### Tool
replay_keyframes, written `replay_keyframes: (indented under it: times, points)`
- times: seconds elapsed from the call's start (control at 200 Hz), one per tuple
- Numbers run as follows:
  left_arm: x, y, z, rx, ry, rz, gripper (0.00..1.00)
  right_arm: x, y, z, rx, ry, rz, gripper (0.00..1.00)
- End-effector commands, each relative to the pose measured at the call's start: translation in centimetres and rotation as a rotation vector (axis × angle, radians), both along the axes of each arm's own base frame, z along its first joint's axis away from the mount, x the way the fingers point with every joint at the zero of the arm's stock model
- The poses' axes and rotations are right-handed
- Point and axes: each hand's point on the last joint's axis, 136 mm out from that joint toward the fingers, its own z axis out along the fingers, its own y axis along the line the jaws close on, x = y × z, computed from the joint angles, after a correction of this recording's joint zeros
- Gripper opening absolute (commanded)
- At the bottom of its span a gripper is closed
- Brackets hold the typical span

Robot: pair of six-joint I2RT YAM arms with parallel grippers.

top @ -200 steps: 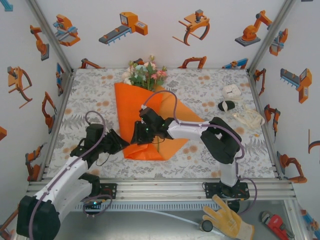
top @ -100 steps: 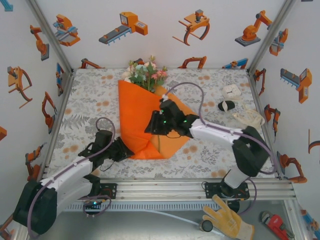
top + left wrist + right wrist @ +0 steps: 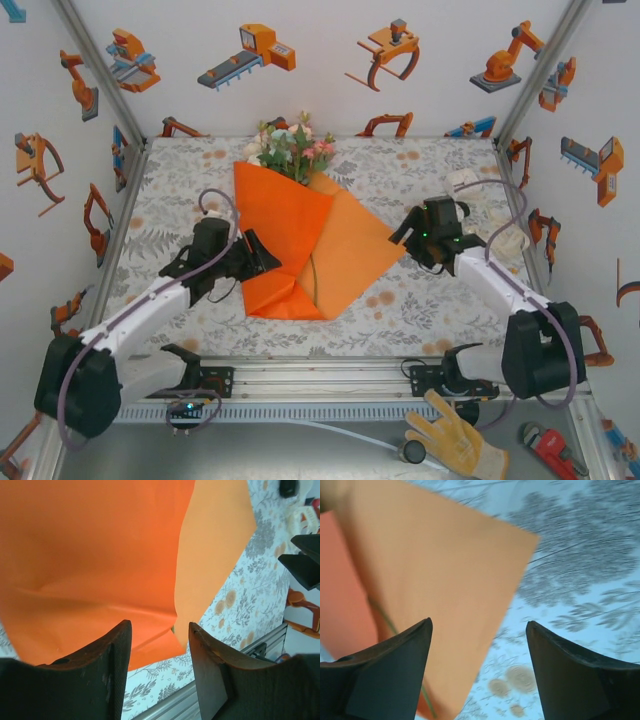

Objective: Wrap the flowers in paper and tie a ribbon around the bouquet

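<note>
1. The large, bright orange matte paper [image 3: 285, 220] lies in the middle of the grey, leaf-patterned worktop [image 3: 200, 180]. Its left side is folded in towards the centre, so a deeper-orange flap overlaps a paler right-hand part that lies flat.
2. The small bunch of pink, white and cream flowers [image 3: 293, 148] with green leaves sticks out of the paper's far end, near the back wall. A length of thin green stem [image 3: 313, 272] shows along the seam where the flap ends.
3. The left claw [image 3: 268, 258] sits at the flap's left edge, pointing into the paper. In the left wrist view this claw [image 3: 159, 626] has its two dark fingers [image 3: 107, 670] parted with a clear gap and nothing gripped. The orange flap [image 3: 90, 555] lies just beyond them.
4. The right claw [image 3: 403, 228] is beside the paper's right corner. From above I cannot tell whether it touches the sheet. In the right wrist view the claw [image 3: 479, 624] is spread wide and empty. The paler corner of the paper [image 3: 435, 580] lies on the worktop beneath it, with the green stem [image 3: 385, 620] at the fold.
5. The thin cream ribbon [image 3: 505, 240] lies as a loose bundle near the right wall, well apart from the paper. A small white box [image 3: 463, 182] sits farther back.
</note>
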Motion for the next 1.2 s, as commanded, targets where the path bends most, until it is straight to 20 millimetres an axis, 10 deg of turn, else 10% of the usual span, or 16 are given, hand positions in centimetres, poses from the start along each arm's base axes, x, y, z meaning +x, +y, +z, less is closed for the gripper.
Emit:
replay_keyframes:
  times: [0.0,0.501,0.841,1.061,1.191]
  points:
    - [0.9,-1.9,0.9,0.013,-0.064,-0.077,0.49,-0.6,-1.8,-2.6,-0.002,0.084,0.015,0.74]
    - [1.1,-1.7,-5.0,0.222,-0.024,-0.087,0.51,4.4,1.2,-6.9,0.205,0.114,0.048,0.58]
    - [1.3,-2.1,-6.7,0.212,0.006,-0.087,0.51,2.8,5.6,-1.1,0.37,-0.041,0.07,0.54]
    - [1.1,-2.3,-7.0,0.195,0.014,-0.082,0.51,2.4,7.6,-0.1,0.385,-0.065,0.114,0.06]
    - [1.1,-2.3,-7.5,0.201,0.023,-0.084,0.51,2.4,10.2,2.8,0.369,-0.112,0.163,0.0]
